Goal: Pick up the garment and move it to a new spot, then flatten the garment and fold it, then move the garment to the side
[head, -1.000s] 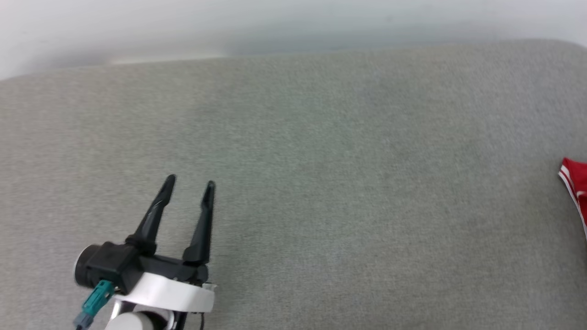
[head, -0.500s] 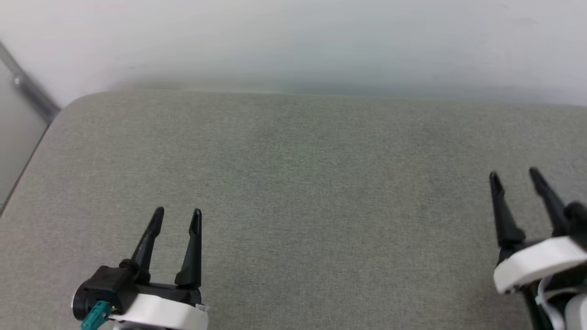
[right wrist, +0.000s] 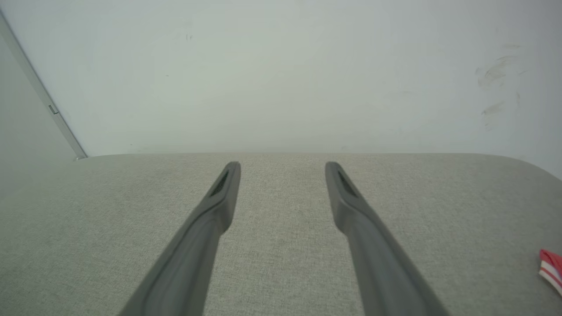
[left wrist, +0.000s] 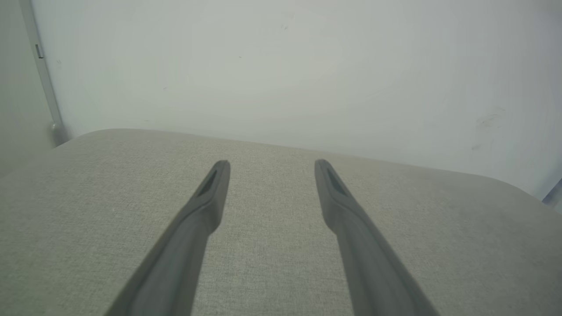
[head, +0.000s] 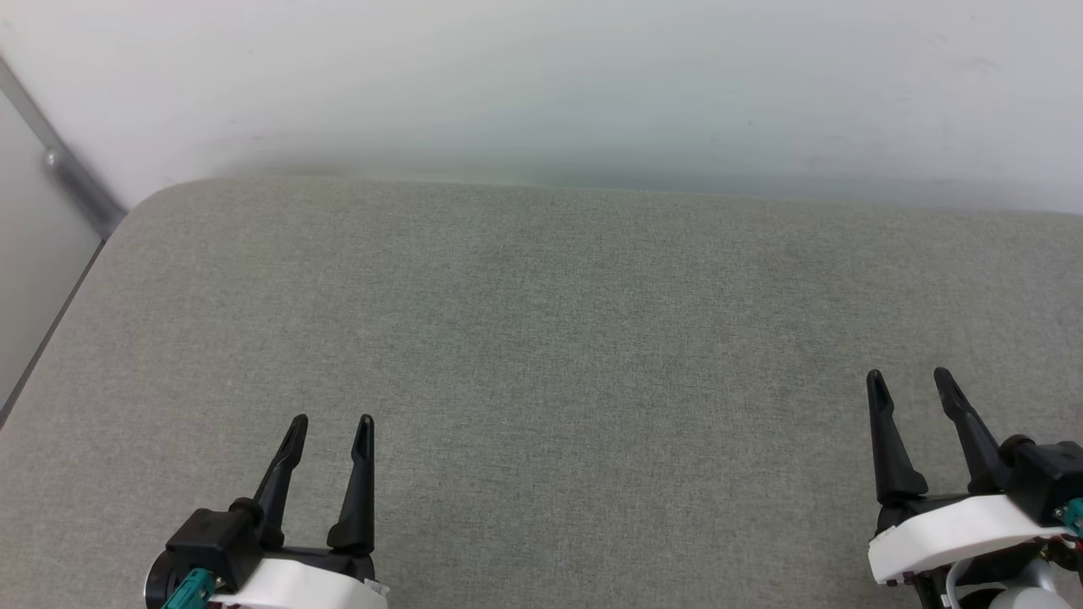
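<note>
A small red corner of the garment (right wrist: 552,265), with red-white striped trim, pokes in at the right edge of the right wrist view, lying on the grey cushion. My left gripper (head: 331,423) stands open at the lower left of the head view, nothing between its fingers (left wrist: 213,193). At the lower right my right gripper (head: 910,378) is open too and holds nothing; its fingers (right wrist: 224,188) point over bare grey fabric toward the wall, with the garment off to their right.
The grey fabric surface (head: 541,338) spreads across the head view, with a rounded far-left corner. A white wall (head: 541,85) rises behind it. A grey metal strip (head: 68,178) runs down the wall at the left.
The head camera has swung left, so the red garment left the head view and the right gripper came in. Both grippers stay open and now sit lower in the picture.
</note>
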Controlling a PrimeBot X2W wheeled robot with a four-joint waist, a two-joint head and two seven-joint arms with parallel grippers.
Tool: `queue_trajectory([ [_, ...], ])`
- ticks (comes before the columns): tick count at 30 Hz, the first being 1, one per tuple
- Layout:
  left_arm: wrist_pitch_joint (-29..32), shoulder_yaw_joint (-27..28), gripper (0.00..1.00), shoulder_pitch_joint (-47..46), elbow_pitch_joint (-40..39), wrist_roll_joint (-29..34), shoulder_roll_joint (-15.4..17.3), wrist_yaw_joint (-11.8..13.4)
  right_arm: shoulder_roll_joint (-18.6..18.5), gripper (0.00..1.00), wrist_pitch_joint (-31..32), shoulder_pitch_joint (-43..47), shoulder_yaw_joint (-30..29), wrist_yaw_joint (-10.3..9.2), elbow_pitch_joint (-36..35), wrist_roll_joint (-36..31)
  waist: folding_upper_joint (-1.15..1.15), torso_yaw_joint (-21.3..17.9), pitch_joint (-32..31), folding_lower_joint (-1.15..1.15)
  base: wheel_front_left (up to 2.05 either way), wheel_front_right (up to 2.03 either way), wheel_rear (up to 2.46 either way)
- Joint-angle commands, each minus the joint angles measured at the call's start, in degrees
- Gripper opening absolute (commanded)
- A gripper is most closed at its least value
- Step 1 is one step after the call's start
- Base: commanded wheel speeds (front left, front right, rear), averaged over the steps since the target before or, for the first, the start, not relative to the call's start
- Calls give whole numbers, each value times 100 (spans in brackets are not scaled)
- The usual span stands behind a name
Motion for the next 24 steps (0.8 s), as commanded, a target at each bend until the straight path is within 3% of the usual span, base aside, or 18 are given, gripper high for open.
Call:
queue_trajectory([
  [1, -12, 14, 100, 45, 23, 20, -17, 5, 33, 100, -28, 22, 11, -2, 22, -45, 0, -5, 1, 1, 0, 0, 0],
  [24, -12, -134, 100, 1, -21, -8, 89, 5, 75, 100, -68, -44, 64, -2, 11, -23, 0, -77, 54, 1, 0, 0, 0],
])
